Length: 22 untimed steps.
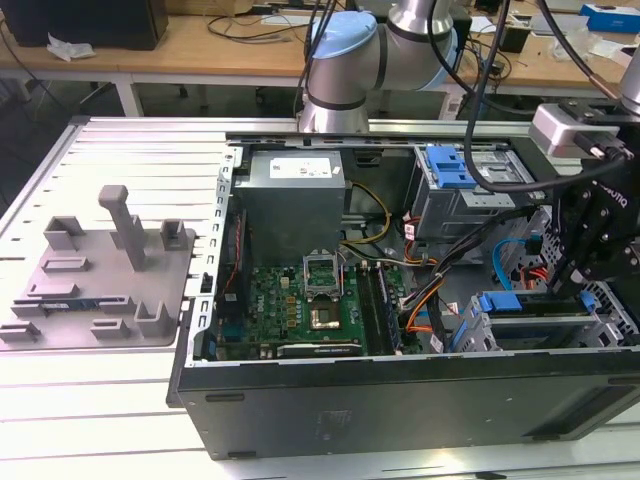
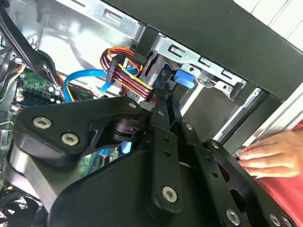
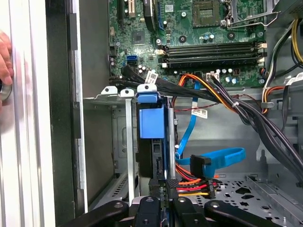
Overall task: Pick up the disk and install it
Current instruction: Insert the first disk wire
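The disk (image 3: 151,124), a drive in a bright blue carrier, stands on edge in a slot of the grey metal drive cage (image 3: 110,92) at the front corner of the open computer case. In the exterior view the disk (image 1: 512,301) sits in that cage at the view's right. My gripper (image 3: 166,185) has its black fingers closed together on the disk's near edge, beside the power plug. In the second wrist view the gripper (image 2: 163,101) converges just below the carrier's blue tab (image 2: 183,79). The drive's label is hidden.
Orange, yellow and red power wires (image 3: 194,184) and a blue data cable (image 3: 222,156) lie right beside the slot. A person's hand (image 2: 270,156) rests on the table's edge. A second cage with a blue latch (image 1: 450,165) and a grey fixture plate (image 1: 100,270) stand farther off.
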### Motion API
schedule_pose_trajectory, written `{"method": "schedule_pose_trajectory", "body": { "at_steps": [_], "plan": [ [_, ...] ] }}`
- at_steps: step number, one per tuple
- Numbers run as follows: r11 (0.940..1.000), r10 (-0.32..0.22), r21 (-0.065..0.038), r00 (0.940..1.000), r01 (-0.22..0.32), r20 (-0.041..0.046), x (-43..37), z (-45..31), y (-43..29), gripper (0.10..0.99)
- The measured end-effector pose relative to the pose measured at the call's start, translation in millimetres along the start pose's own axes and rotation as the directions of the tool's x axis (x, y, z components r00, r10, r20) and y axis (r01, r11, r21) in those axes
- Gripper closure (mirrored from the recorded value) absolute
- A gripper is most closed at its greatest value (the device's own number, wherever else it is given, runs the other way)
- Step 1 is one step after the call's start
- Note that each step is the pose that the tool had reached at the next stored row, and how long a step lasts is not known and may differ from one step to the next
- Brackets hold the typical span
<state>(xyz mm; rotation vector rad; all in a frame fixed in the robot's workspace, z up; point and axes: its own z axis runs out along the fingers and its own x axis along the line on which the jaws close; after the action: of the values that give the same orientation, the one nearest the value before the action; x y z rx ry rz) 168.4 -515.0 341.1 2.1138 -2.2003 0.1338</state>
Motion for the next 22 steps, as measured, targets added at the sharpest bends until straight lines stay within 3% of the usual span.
{"method": "schedule_pose_trajectory", "body": {
  "at_steps": [12, 13, 14, 17, 22],
  "plan": [
    [1.0000, 0.000, 0.000, 1.0000, 0.000, 0.0013, -0.7, 5.3, 0.0, 0.910],
    [1.0000, 0.000, 0.000, 1.0000, 0.000, 0.0021, -0.4, 3.0, 0.0, 0.910],
    [1.0000, 0.000, 0.000, 1.0000, 0.000, 0.0000, 0.7, -5.9, 0.0, 0.851],
    [1.0000, 0.000, 0.000, 1.0000, 0.000, 0.0000, 2.6, -20.6, 0.0, 0.784],
    [1.0000, 0.000, 0.000, 1.0000, 0.000, 0.0001, 2.6, -20.9, 0.0, 0.784]
  ]
}}
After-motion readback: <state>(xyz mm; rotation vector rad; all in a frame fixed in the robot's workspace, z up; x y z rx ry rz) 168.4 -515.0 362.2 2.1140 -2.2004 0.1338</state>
